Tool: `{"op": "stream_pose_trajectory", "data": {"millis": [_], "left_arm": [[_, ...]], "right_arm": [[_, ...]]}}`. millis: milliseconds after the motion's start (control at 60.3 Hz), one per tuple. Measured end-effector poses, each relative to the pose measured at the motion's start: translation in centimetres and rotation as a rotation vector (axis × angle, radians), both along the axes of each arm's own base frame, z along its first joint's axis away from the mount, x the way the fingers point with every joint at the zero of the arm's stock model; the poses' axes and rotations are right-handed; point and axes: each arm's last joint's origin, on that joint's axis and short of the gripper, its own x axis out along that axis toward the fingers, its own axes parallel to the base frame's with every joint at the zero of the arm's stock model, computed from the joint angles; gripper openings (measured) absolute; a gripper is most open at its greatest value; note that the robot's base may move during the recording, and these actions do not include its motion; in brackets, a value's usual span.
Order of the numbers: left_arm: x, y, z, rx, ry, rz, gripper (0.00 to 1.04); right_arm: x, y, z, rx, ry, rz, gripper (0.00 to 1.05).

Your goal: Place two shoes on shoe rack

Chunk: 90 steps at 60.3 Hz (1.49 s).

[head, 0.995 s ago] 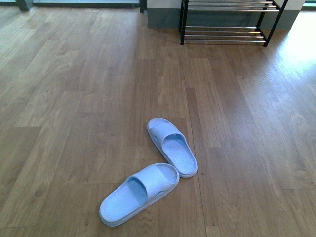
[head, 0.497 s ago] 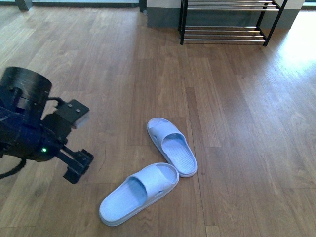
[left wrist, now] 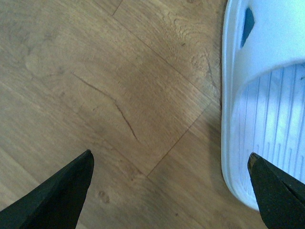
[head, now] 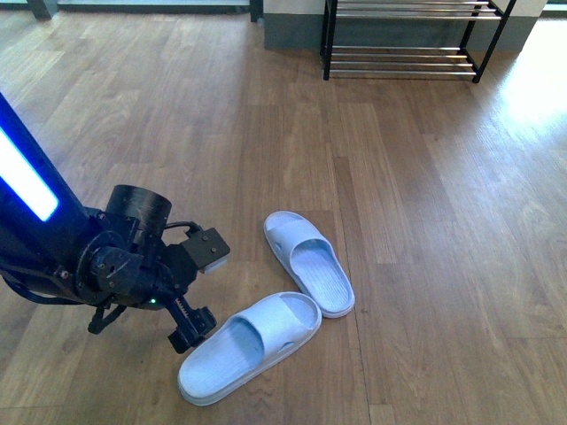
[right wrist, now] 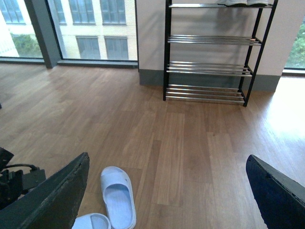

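Two pale blue slide shoes lie on the wooden floor: the near one [head: 251, 347] points up and right, the far one [head: 309, 263] lies just behind it. My left gripper [head: 189, 329] hangs open just left of the near slide, low over the floor. In the left wrist view that slide [left wrist: 267, 95] lies beside one fingertip, with bare floor between the open fingers of the left gripper [left wrist: 169, 157]. The right gripper [right wrist: 167, 157] is open, held high and empty, facing the shoe rack. The shoe rack [head: 403, 40] stands far back against the wall.
The rack [right wrist: 209, 52] has several chrome tiers, and pale shoe soles [right wrist: 238, 2] show on its top tier. A wide stretch of wooden floor [head: 399, 177] lies between the slides and the rack. Large windows [right wrist: 71, 28] fill the wall left of the rack.
The left arm has entered the front view from the left and dropped down toward the near slide. Both slides lie where they were.
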Motion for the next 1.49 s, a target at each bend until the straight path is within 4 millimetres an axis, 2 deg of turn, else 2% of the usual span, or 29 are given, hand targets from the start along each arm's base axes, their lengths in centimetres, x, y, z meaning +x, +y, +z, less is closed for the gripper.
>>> {"op": "stream_pose_trajectory", "data": {"millis": [232, 381, 547, 713, 1061, 1293, 1360, 1492], "left_arm": [[0.7, -1.6, -2.9, -0.029, -0.002, -0.049, 0.95], [1.2, -2.4, -4.0, -0.084, 0.002, -0.082, 0.95], [1.7, -3.0, -6.2, -0.128, -0.066, -0.121, 0.95], [2.4, -3.4, -6.9, -0.168, -0.125, -0.11, 0.95], [2.4, -3.4, -7.6, -0.198, -0.112, -0.018, 0.39], [2.1, -2.2, -7.4, -0.185, -0.074, 0.099, 0.02], [1.6, -1.4, -6.4, -0.182, -0.041, 0.164, 0.02], [1.3, 0.4, -1.7, -0.2, 0.006, 0.32, 0.02]], "right_arm": [[0.0, 0.0, 0.0, 0.0, 0.0, 0.0, 0.95], [0.0, 0.0, 0.0, 0.0, 0.0, 0.0, 0.95], [0.0, 0.0, 0.0, 0.0, 0.0, 0.0, 0.95], [0.0, 0.0, 0.0, 0.0, 0.0, 0.0, 0.95], [0.0, 0.0, 0.0, 0.0, 0.0, 0.0, 0.95], [0.0, 0.0, 0.0, 0.0, 0.0, 0.0, 0.95], [0.0, 0.0, 0.0, 0.0, 0.0, 0.0, 0.95], [0.0, 0.0, 0.0, 0.0, 0.0, 0.0, 0.95]]}}
